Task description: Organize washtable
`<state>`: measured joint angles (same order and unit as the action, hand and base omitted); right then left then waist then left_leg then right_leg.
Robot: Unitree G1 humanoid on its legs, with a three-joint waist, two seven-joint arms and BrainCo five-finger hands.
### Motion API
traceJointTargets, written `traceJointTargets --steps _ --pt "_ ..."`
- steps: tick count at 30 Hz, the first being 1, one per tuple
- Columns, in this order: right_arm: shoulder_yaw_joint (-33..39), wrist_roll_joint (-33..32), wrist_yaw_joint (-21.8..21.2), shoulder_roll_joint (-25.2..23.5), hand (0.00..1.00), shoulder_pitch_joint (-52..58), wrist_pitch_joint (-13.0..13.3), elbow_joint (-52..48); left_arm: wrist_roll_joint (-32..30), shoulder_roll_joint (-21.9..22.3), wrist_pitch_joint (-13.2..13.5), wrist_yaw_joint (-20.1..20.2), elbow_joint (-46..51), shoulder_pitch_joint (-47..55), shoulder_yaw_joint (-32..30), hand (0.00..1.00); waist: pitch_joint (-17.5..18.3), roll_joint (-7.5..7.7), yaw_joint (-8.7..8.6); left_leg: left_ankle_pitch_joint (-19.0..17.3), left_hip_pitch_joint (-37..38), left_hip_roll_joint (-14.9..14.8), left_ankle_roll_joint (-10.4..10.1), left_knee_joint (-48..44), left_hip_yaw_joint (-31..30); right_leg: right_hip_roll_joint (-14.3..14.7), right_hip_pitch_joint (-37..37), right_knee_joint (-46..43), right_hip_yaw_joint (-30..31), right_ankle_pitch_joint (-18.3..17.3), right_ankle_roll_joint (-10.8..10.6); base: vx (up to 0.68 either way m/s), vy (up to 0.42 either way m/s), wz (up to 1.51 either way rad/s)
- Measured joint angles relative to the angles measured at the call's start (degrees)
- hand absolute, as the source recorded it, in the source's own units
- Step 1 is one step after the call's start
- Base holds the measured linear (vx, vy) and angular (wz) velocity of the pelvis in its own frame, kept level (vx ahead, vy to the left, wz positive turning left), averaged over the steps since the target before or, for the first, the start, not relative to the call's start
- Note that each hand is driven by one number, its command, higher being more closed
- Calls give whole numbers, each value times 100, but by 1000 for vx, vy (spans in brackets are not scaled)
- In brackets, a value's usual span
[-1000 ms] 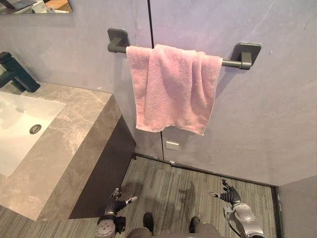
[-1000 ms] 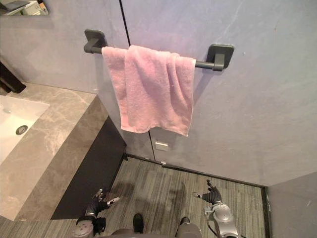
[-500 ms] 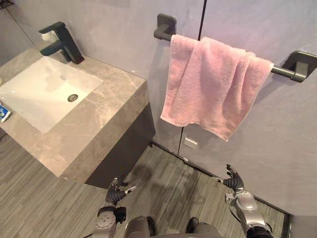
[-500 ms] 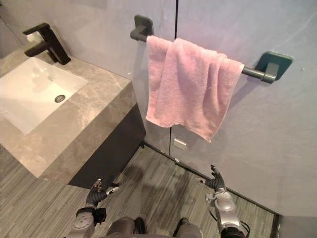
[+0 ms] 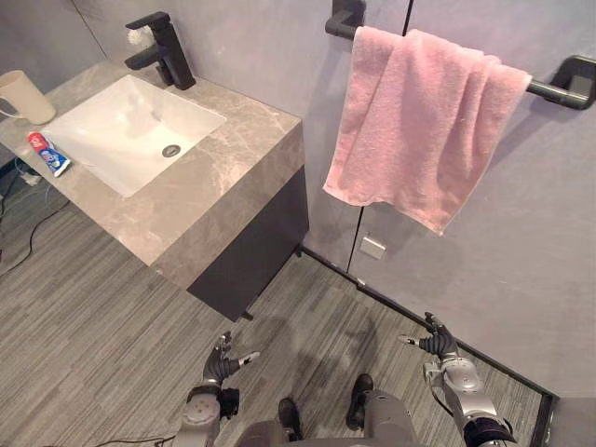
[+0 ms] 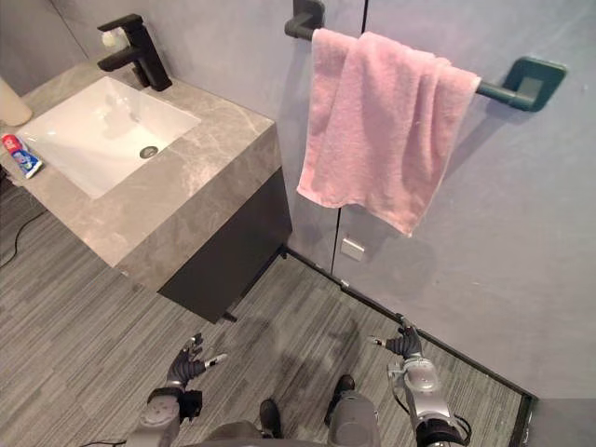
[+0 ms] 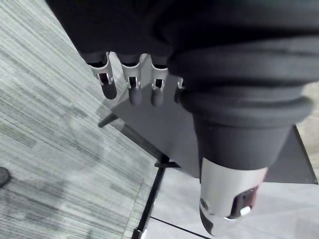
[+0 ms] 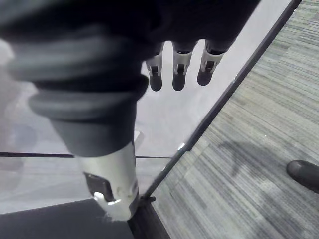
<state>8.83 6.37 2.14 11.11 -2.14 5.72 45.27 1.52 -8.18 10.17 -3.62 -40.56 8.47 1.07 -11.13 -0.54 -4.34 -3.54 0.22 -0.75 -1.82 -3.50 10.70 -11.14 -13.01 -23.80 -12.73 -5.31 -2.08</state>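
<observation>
The washtable is a grey marble counter [image 5: 237, 154] with a white sink [image 5: 126, 130] and a black faucet [image 5: 166, 48] at the wall. A red, white and blue toothpaste tube [image 5: 48, 155] lies on the counter's left edge. Beside it stands a beige cup [image 5: 22, 95]. A pink towel [image 5: 424, 130] hangs over a dark wall bar [image 5: 562, 88] right of the counter. My left hand [image 5: 222, 363] and right hand [image 5: 436, 344] are held out in front of my body, well above the floor. Both are open and hold nothing; straight fingers [image 7: 130, 88] and straight fingers [image 8: 178, 70] show in the wrist views.
A dark cabinet [image 5: 256, 247] sits under the counter. The grey wall carries a small white outlet plate [image 5: 372, 247] with a black skirting below it. Striped grey carpet [image 5: 112, 326] spreads in front of the counter. A thin cable [image 5: 28, 237] trails on the floor at the far left.
The camera has swung left: the whole counter, the cup and the toothpaste tube have come into view and the towel sits further right. Both hands keep the same open pose.
</observation>
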Motion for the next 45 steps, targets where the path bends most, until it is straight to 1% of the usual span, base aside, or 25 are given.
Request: traceJointTargets --steps 1,2,3,4,7,9,10,12,13,16,19,20,22,24,26,29,30,32,33,34,35,39,43,44,45 --pt "-3 -2 -1 -2 0 188 -3 -1 1 1 2 2 15 21 3 0 7 33 2 -4 -94 15 -1 -109 -215 78 20 -168 589 -266 -171 -128 -117 79" --pt "-7 -2 -1 -8 0 238 -5 -1 1 -1 2 2 21 32 -1 0 18 52 4 -4 -124 26 -1 -136 -269 100 34 -216 715 -353 -198 -96 -188 100" --pt "-33 -4 -7 -11 0 446 -21 -33 1 41 -1 2 97 125 -75 0 -5 131 19 1 -214 69 -16 -273 -533 159 66 -389 977 -773 -202 -80 -238 89" --pt "-13 -17 -3 -51 0 666 -59 -250 1 141 -29 13 262 321 -147 0 23 116 84 40 -262 24 -67 -299 -647 304 78 -394 962 -871 -211 -57 -198 81" --pt "24 -30 -4 -151 0 836 -56 -435 4 159 -43 61 392 506 -278 0 101 -6 234 105 -468 -228 -176 -329 -874 524 146 -216 652 -876 -194 -67 -169 36" --pt "34 -34 0 -225 0 898 -57 -432 8 226 -43 66 409 505 -408 0 197 15 234 108 -518 -291 -180 -56 -1029 598 198 44 468 -876 -194 -14 -105 66" --pt "34 -40 0 -290 0 927 -54 -412 10 280 -45 77 406 495 -429 0 259 82 240 129 -594 -299 -150 -178 -1022 597 203 176 403 -876 -193 73 -64 82" --pt "33 -134 0 -279 0 1004 -50 -399 11 378 -46 98 404 529 -423 0 316 6 271 128 -605 -318 -162 -327 -1054 674 308 240 212 -876 -193 109 -5 64" --pt "23 -147 -6 -396 0 1081 -54 -357 13 354 -89 98 380 549 -451 0 383 63 359 175 -560 -306 -176 -237 -1131 700 399 276 228 -874 -181 111 15 45" --pt "26 -156 -4 -422 0 1142 -54 -323 24 353 -93 98 378 551 -455 0 472 129 384 177 -545 -223 -177 -90 -1317 699 534 411 195 -873 -165 137 1 58" --pt "27 -178 6 -416 0 1132 -47 -279 58 343 -94 96 333 531 -455 0 484 130 379 276 -505 -93 -204 -59 -1557 631 729 440 142 -842 -26 175 0 64" --pt "30 -180 6 -415 0 1104 -47 -191 58 343 -99 95 260 522 -454 0 493 114 400 299 -445 -19 -198 -59 -1643 594 843 488 39 -807 83 221 -6 55" --pt "30 -184 7 -418 0 1068 -47 -136 57 338 -97 93 261 501 -452 0 524 73 442 302 -449 13 -202 -77 -1784 597 1030 619 -141 -788 110 232 -23 61" --pt "40 -199 15 -420 0 1038 -45 -133 59 314 -97 86 275 414 -452 0 522 96 533 319 -438 86 -225 -109 -1911 572 1256 773 -367 -786 112 181 -24 66" --pt "72 -234 24 -459 0 958 -43 -141 59 294 -97 86 324 389 -449 0 503 157 533 375 -470 125 -252 -166 -2013 497 1425 803 -616 -786 111 96 -11 79" --pt "216 -258 43 -630 0 863 2 -183 61 262 -104 84 603 387 -398 0 494 342 535 654 -688 211 -132 -285 -1707 369 1525 778 -1098 -784 110 34 -16 102" --pt "280 -327 64 -712 0 806 11 -188 63 244 -107 86 805 386 -341 0 474 424 531 793 -797 204 56 -260 -1057 298 1532 733 -1361 -782 113 -9 -3 103" --pt "355 -362 98 -773 0 780 10 -219 64 247 -109 86 871 335 -312 0 462 406 525 704 -878 64 309 -289 7 308 1567 673 -1627 -779 118 -47 35 96" --pt "407 -373 134 -793 0 781 9 -243 69 248 -129 86 869 290 -281 0 435 357 505 570 -944 -74 535 -464 891 325 1618 578 -1858 -780 117 -59 100 108" --pt "496 -403 147 -832 0 792 4 -234 81 238 -140 86 870 254 -266 0 416 373 482 740 -998 -26 772 -504 1224 268 1654 485 -2050 -777 115 -25 98 112" --pt "525 -405 147 -831 0 813 4 -233 117 241 -139 86 871 230 -261 0 418 377 473 814 -967 18 827 -447 1229 238 1662 451 -2104 -759 86 4 97 105" --pt "705 -406 147 -775 0 689 -4 -85 128 204 -148 95 788 208 -248 0 346 251 494 1044 -829 331 520 330 649 224 1680 583 -2347 -770 40 -45 51 55" --pt "697 -399 138 -715 0 567 -78 93 126 141 -165 106 616 319 -296 0 269 154 513 998 -858 584 493 650 383 165 1692 805 -2355 -963 -245 -136 82 30" --pt "698 -399 137 -706 0 539 -97 111 126 132 -182 106 614 338 -305 0 244 127 514 921 -874 601 560 650 392 156 1692 836 -2362 -982 -259 -117 77 36" --pt "697 -397 135 -706 0 519 -130 115 122 115 -220 109 606 341 -338 0 212 140 485 442 -955 675 301 574 599 76 1702 963 -2516 -993 -254 -108 130 46"
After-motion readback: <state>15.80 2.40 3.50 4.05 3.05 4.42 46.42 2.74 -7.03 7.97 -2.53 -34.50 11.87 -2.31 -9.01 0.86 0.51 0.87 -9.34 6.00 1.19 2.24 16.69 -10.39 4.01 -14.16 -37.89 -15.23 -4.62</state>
